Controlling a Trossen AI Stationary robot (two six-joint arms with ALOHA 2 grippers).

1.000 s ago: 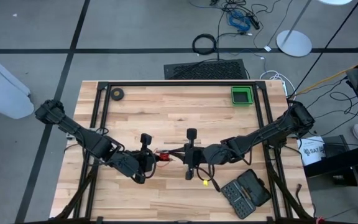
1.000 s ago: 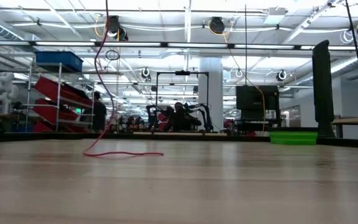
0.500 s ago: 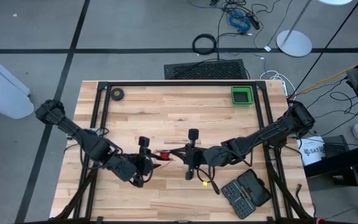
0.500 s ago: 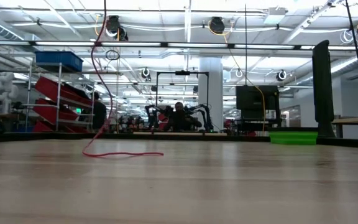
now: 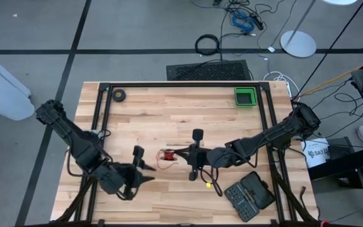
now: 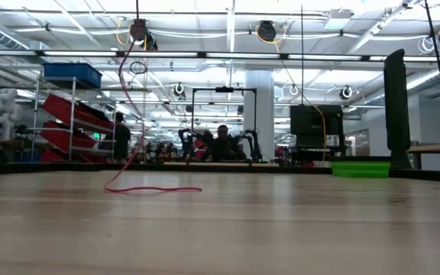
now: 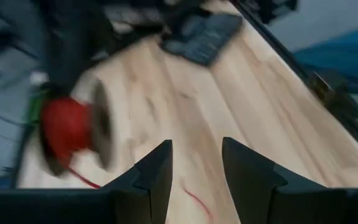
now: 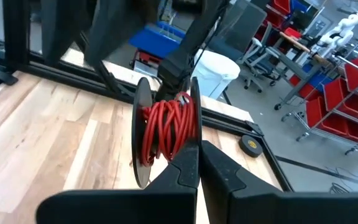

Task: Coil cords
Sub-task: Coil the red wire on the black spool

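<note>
Across the wooden surface [image 5: 169,120], near its middle, both arms worked over the cords [image 5: 166,157].
Toward the front left corner the left pincer [image 5: 138,171] stood open and empty, apart from the spool. The right pincer [image 5: 195,154] was shut at the spool of red wire, apparently pinching its rim. A loose red tail [image 6: 153,188] trailed on the wood. Winding well probably called for steadying the spool while the free pincer regripped the tail close in, keeping tension even.
</note>
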